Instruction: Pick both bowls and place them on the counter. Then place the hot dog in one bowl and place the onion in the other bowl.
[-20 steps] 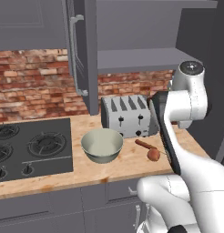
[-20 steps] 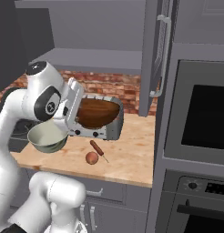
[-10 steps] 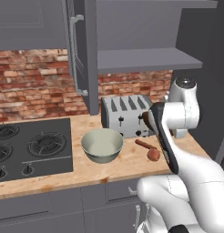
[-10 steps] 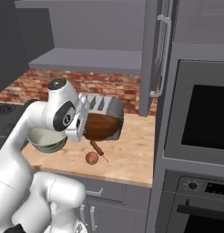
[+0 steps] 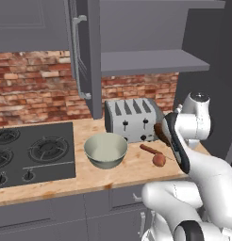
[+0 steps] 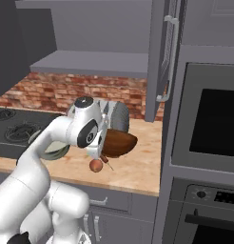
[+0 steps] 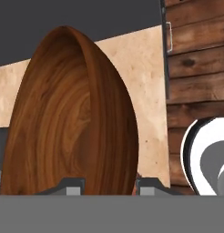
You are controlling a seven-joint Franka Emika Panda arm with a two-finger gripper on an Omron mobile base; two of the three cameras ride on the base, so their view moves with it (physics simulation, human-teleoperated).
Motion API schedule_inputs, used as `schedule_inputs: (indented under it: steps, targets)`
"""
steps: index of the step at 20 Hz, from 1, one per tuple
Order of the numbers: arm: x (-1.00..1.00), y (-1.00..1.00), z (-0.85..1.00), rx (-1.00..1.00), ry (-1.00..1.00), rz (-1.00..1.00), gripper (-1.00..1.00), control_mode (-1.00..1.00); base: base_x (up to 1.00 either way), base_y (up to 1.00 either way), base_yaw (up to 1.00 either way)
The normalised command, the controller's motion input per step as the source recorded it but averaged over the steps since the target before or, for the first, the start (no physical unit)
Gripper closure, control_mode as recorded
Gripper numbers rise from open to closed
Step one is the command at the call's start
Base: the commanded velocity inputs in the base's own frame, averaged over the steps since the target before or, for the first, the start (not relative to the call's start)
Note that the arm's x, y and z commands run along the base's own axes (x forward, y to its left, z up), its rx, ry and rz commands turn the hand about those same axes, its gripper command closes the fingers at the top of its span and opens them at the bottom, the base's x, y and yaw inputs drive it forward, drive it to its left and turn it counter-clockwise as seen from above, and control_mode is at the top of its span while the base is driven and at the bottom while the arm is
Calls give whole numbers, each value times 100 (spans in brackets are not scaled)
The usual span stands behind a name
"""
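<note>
The gripper (image 7: 107,185) clamps the brown bowl's (image 6: 118,143) rim at frame centre, above the counter (image 6: 138,167); grey bowl (image 5: 105,149) is down, hot dog (image 5: 150,149) and onion (image 5: 159,160) wait

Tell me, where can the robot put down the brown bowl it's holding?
Bare counter lies right of the onion and hot dog, toward the oven cabinet. The middle is crowded: toaster, grey-green bowl, onion and hot dog close together. The gripper holds the brown bowl in front of the toaster's right end.

Brown bowl (image 7: 73,118) glossy, wood-grained (reddish); second bowl (image 5: 105,150) grey-green, cream inside. Counter (image 5: 89,176) tan wood-grain. Onion (image 5: 159,160), hot dog (image 5: 150,149) reddish-brown. Toaster (image 5: 132,119) silver.
</note>
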Motion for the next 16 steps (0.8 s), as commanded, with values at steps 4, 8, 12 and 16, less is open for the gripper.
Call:
schedule_inputs:
  steps: [4, 8, 12, 16]
  targets:
    - [17, -27, -44, 3, 1, 0, 100, -100, 0, 0, 0]
    - [23, -20, -38, 0, 0, -1, 100, -100, 0, 0, 0]
    - [15, -25, -31, 0, 0, -1, 100, -100, 0, 0, 0]
    - [7, -27, -30, 0, -3, 0, 100, -100, 0, 0, 0]
